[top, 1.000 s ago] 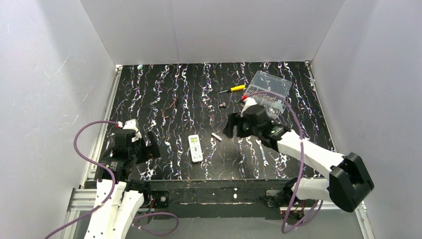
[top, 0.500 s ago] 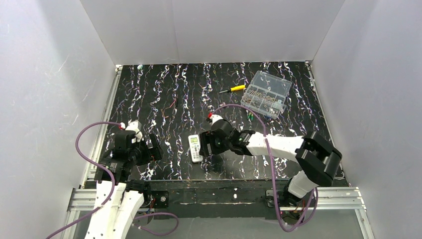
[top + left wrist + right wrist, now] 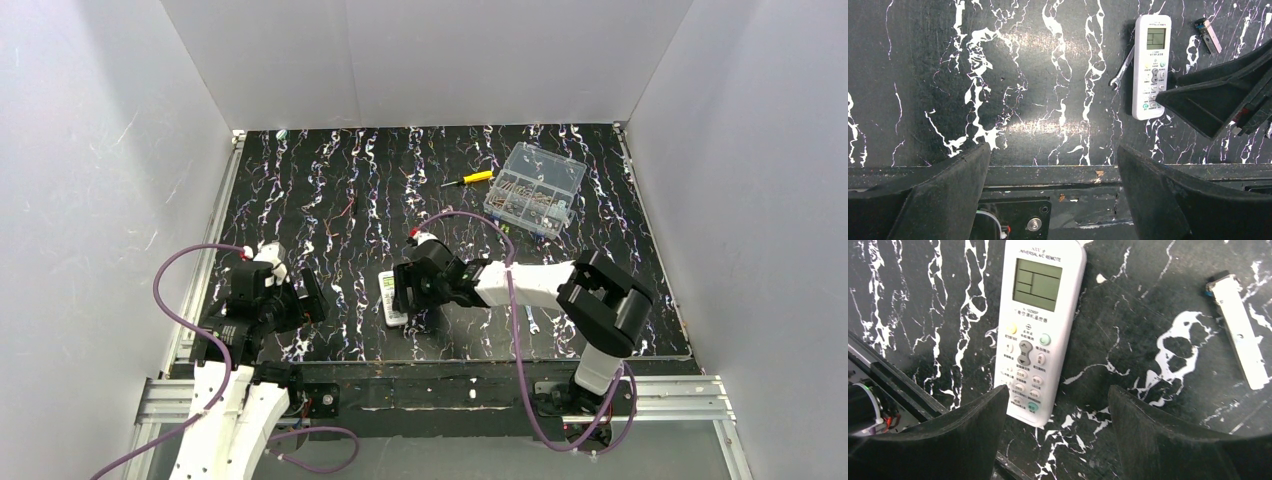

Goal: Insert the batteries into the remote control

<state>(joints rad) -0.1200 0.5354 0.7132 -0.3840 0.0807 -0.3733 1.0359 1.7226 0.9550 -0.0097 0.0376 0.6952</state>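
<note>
White enclosure walls (image 3: 430, 60) around black, white-veined tabletop (image 3: 330, 200). Left gripper (image 3: 1053, 147) at near left edge, jaws spread wide, empty. Right gripper (image 3: 1058, 395) low over table centre, jaws wide apart, nothing gripped, button end of remote control (image 3: 1038, 330) between its fingers. Remote face up, screen end away from arms. Clear compartment box (image 3: 535, 188) far right. Yellow-handled screwdriver (image 3: 468, 179) beside box. Small wrench (image 3: 1122, 72) touching remote's side. White cover piece (image 3: 1238, 335) near remote. Batteries (image 3: 506, 228), tiny green specks, just beside box's near corner.

Overhead, 2 wrist close-ups — remote (image 3: 1040, 325) shared
</note>
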